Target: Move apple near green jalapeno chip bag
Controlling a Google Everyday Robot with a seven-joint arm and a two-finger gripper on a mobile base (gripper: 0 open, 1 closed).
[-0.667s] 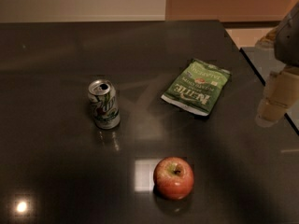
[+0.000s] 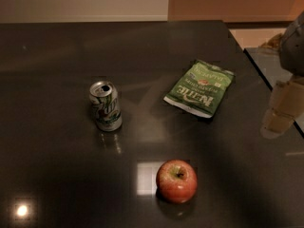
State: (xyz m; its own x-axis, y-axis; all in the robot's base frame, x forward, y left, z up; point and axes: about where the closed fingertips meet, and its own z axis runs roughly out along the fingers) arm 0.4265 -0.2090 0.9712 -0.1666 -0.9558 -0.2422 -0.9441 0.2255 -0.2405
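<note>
- Apple (image 2: 176, 180): front-centre on table (image 2: 57, 70), upright w/ stem dimple up, nothing touching it; free all round, so approach from above looks open
- Bag (image 2: 199, 88): lies flat, further back & a bit right of apple, well apart from it; skewed, lettering upside down from this view
- Can (image 2: 106, 106): upright, opened top, left of bag and back-left of apple, well apart from both; prob. just a distractor, also green/white, so not to be mixed up w/ bag
- Gripper (image 2: 278, 115): at right edge of view, over table's right rim, right of bag, well apart from apple; carries none of the 3 items; fully open
- Step, as I judge it: reach to apple not yet made, task at its start, since apple is nowhere near bag
- Next move likely needs gripper to swing in left & toward front, come down over apple
- Drop spot: bare table just beside bag's near edge seems best; keeps clear of can
- Risks: round apple may roll or slip if pinched off-centre; arm passing low could drag the light flat bag
</note>
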